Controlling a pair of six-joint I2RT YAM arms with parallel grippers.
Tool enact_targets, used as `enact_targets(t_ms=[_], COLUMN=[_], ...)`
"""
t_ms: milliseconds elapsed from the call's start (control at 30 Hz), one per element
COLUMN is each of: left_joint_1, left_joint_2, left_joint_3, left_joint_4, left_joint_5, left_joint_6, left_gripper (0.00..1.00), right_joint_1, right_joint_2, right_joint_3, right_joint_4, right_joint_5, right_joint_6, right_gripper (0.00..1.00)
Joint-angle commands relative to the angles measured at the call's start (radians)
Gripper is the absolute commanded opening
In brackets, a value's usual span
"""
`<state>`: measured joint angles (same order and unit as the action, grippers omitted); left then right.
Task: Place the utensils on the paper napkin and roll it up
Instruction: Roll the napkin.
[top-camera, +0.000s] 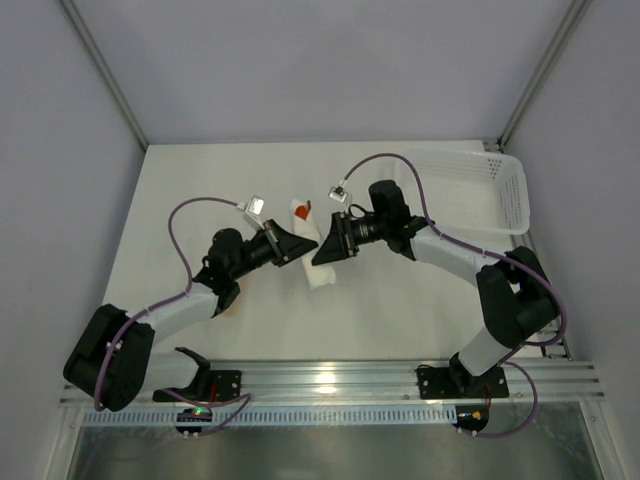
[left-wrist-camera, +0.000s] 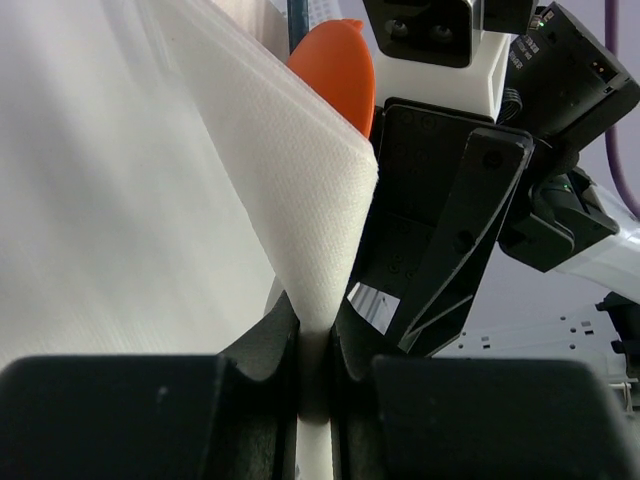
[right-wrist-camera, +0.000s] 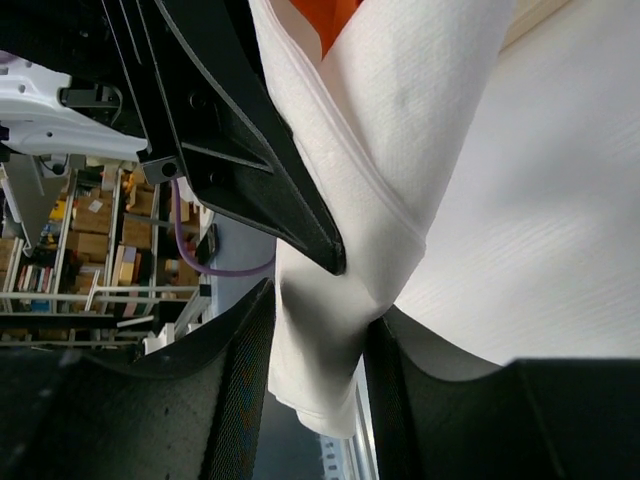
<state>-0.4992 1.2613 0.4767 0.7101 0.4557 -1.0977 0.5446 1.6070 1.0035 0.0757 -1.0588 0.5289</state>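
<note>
The paper napkin (top-camera: 318, 268) is folded into a white bundle at mid-table, held up between both grippers. The orange spoon bowl (top-camera: 302, 212) pokes out of its far end; a dark blue utensil end shows beside it. My left gripper (top-camera: 303, 243) is shut on the napkin (left-wrist-camera: 300, 170), pinching a flattened fold between its fingertips (left-wrist-camera: 316, 340), with the spoon bowl (left-wrist-camera: 338, 70) above. My right gripper (top-camera: 322, 250) faces it from the right. In the right wrist view its jaws (right-wrist-camera: 320, 350) stand on both sides of the napkin (right-wrist-camera: 390, 130), which narrows between them.
A white perforated basket (top-camera: 470, 190) stands at the back right by the table's edge. The two grippers nearly touch: a left finger (right-wrist-camera: 240, 150) crosses the right wrist view, and the right gripper's black fingers (left-wrist-camera: 450, 230) fill the left wrist view.
</note>
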Motion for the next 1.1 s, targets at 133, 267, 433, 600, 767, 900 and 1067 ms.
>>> enact_targets(t_ms=[133, 267, 433, 600, 767, 900, 1067], left_joint_1=[0.001, 0.001, -0.002, -0.002, -0.006, -0.007, -0.007], left_joint_2=[-0.008, -0.011, 0.004, 0.018, 0.024, 0.024, 0.023], left_joint_3=[0.008, 0.005, 0.008, 0.008, 0.011, 0.014, 0.013], left_joint_4=[0.088, 0.097, 0.127, 0.147, 0.152, 0.146, 0.138], left_joint_5=[0.034, 0.029, 0.035, 0.043, 0.044, 0.046, 0.047], left_joint_6=[-0.008, -0.014, -0.025, -0.036, -0.037, -0.037, -0.034], left_gripper=[0.00, 0.00, 0.00, 0.00, 0.00, 0.00, 0.05], right_joint_1=[-0.018, -0.021, -0.021, -0.021, -0.021, -0.023, -0.023], right_joint_2=[0.007, 0.019, 0.039, 0.070, 0.093, 0.088, 0.090], right_joint_3=[-0.002, -0.002, -0.022, -0.034, -0.026, -0.029, -0.046], right_joint_4=[0.230, 0.266, 0.338, 0.430, 0.467, 0.492, 0.555], right_joint_5=[-0.095, -0.122, -0.139, -0.141, -0.141, -0.147, -0.152], right_joint_6=[0.120, 0.149, 0.190, 0.259, 0.286, 0.299, 0.348], right_gripper=[0.48, 0.48, 0.47, 0.43, 0.33, 0.19, 0.04])
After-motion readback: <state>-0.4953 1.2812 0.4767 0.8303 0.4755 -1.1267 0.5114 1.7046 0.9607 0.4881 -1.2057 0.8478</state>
